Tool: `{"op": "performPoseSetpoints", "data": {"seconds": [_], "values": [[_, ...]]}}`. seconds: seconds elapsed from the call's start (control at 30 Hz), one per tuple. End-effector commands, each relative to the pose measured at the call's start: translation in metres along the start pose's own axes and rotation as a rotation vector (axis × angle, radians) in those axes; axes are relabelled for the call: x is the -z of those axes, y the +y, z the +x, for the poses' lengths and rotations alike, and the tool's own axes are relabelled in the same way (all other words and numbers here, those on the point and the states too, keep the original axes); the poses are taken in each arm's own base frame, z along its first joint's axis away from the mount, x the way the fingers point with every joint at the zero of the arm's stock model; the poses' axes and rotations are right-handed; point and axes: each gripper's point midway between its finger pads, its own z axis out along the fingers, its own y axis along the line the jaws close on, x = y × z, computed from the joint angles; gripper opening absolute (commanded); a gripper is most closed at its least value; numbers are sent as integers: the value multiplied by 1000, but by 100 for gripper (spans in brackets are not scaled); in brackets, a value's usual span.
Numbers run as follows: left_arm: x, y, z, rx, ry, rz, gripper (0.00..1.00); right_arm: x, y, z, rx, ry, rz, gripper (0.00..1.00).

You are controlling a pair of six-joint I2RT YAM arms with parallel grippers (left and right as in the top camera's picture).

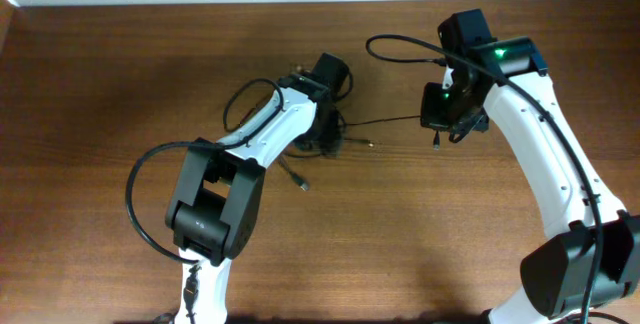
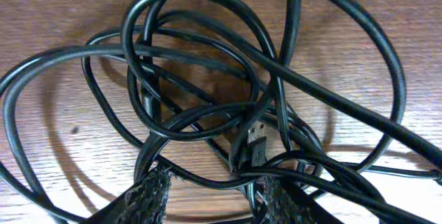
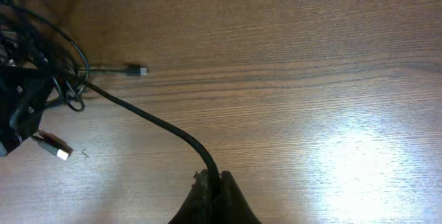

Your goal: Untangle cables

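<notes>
The cables [image 1: 328, 142] are thin black cords bunched in a knot at the table's middle, partly under my left arm. In the left wrist view the loops [image 2: 207, 79] fill the frame, with a USB plug [image 2: 256, 135] among them. My left gripper [image 2: 217, 200] is open, its fingers astride strands of the knot; it also shows in the overhead view [image 1: 322, 124]. My right gripper [image 3: 215, 182] is shut on one cable [image 3: 152, 120] that runs back to the knot [image 3: 41, 58]. In the overhead view the right gripper [image 1: 438, 124] is right of the bundle.
A USB plug end [image 1: 301, 184] lies loose in front of the knot, and a small plug [image 1: 371, 144] lies to its right. The same ends show in the right wrist view, the USB plug [image 3: 61, 153] and the small plug [image 3: 140, 70]. Thicker arm cables loop at the left [image 1: 135, 199].
</notes>
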Motion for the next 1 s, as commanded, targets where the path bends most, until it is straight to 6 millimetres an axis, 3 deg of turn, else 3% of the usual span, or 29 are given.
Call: {"op": "performPoseSetpoints", "data": {"seconds": [0.0,0.07,0.13,0.23,0.3,0.37,0.4,0.43,0.5,0.53,0.6,0.67,0.83,0.97], "values": [[3,56,-10,-21,-73,-309,47,0,-5,-1,-1,-9,24,4],[15,90,-10,-32,-78,-482,51,0,-5,-1,2,-9,24,4],[21,119,-12,15,-44,-517,52,0,-5,-1,21,-9,24,4],[51,148,-36,114,-73,-501,50,0,-5,-2,19,-12,24,4],[72,121,-57,21,-88,-229,39,1,-11,-7,3,-24,34,4],[102,52,-66,-191,-117,240,15,1,-24,-12,-34,-25,33,4],[106,43,-65,-199,-118,293,15,1,-26,-12,-40,-24,28,4],[105,45,-65,-197,-116,283,16,1,-26,-12,-40,-23,27,4],[104,61,-71,-167,-129,254,37,1,-26,-12,-40,-24,27,11],[101,84,-71,-39,-105,228,47,1,-26,-12,-40,-24,27,14],[81,126,-57,316,-23,180,30,1,-25,-15,-41,-33,24,16],[51,129,-46,428,4,174,33,1,-24,-17,-40,-41,21,17],[12,147,-35,504,-31,103,40,1,-25,-15,-39,-34,24,18],[5,154,-31,505,-36,64,40,1,-25,-15,-39,-34,23,19]]}}
